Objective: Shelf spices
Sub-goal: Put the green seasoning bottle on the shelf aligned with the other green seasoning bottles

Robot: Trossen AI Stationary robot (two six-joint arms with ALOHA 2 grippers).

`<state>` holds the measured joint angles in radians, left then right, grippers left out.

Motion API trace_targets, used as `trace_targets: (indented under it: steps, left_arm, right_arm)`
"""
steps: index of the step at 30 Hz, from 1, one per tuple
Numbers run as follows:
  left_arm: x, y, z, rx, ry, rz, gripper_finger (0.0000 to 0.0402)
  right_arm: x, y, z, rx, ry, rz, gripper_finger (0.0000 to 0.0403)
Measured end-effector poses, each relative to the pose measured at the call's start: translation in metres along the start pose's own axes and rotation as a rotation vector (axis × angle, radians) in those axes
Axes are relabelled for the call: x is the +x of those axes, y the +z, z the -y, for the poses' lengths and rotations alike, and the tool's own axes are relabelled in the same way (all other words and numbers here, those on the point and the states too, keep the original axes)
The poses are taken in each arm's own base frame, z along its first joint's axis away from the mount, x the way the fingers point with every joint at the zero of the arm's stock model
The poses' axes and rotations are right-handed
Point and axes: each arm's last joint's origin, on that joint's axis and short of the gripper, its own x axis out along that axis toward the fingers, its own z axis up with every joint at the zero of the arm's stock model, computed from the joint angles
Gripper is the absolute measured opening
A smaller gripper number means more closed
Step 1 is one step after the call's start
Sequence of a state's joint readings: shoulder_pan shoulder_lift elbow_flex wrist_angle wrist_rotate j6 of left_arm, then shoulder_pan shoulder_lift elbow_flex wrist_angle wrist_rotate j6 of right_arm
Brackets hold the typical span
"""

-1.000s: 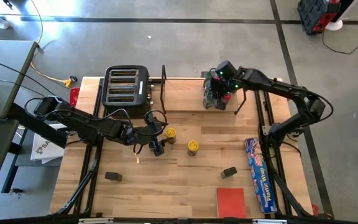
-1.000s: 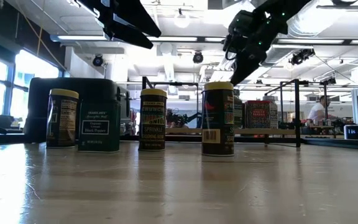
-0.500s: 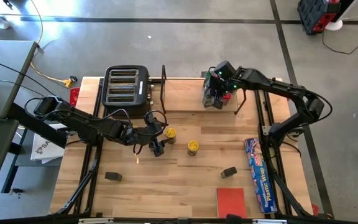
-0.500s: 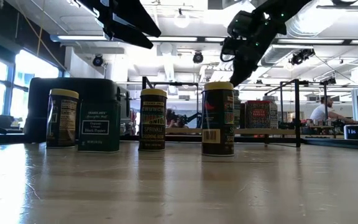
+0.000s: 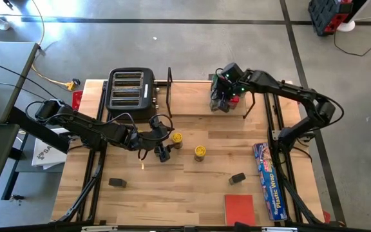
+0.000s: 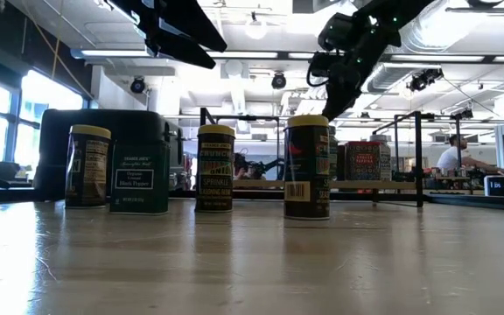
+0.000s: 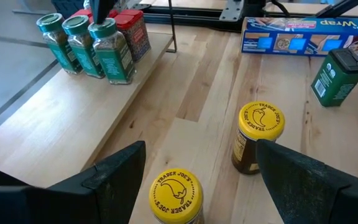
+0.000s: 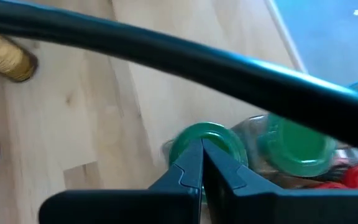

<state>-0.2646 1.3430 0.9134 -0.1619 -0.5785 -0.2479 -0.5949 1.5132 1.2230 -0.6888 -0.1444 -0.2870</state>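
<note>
Green-lidded jars (image 7: 86,43) and a red tin (image 7: 132,34) stand on the shelf (image 5: 192,100). My right gripper (image 8: 201,163), clenched empty, hovers above them. My left gripper (image 7: 194,171), spread wide, hangs well above the yellow-lidded jars (image 7: 176,196) on the table (image 5: 192,187).

shelf (image 5: 192,100) board bare beside the toaster (image 5: 131,89); green-lidded jars (image 5: 221,102) crowd its far end.

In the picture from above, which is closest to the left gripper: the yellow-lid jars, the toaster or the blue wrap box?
From the left gripper:
1. Nearer yellow-lid jar, just beside it.
2. Second yellow-lid jar, farther right.
3. Toaster, at the table's back.
4. Blue wrap box, right edge.
</note>
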Motion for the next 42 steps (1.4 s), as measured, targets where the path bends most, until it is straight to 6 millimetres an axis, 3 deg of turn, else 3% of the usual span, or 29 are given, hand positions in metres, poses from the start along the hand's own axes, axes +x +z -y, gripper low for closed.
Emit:
trace_targets:
  steps: [8, 12, 20, 29, 42]
  left_arm:
    - [0.0, 0.0, 0.001, -0.001, -0.001, -0.002, 0.0301]
    - [-0.001, -0.001, 0.001, 0.004, -0.003, -0.006, 0.0301]
    - [-0.001, -0.001, 0.001, 0.006, -0.003, -0.007, 0.0301]
    - [-0.001, -0.001, 0.001, 0.003, 0.002, -0.004, 0.0301]
    - [-0.001, -0.001, 0.001, 0.004, 0.002, -0.004, 0.0301]
  right_arm:
    - [-0.02, 0.023, -0.006, -0.053, 0.003, 0.069, 0.0]
    - [-0.016, 0.016, -0.007, -0.123, 0.073, 0.045, 0.0]
    - [0.001, -0.004, -0.002, -0.093, 0.076, -0.022, 0.0]
    - [0.002, -0.005, -0.001, -0.037, -0.027, -0.039, 0.0]
    - [0.002, -0.002, -0.017, -0.021, -0.082, -0.095, 0.0]
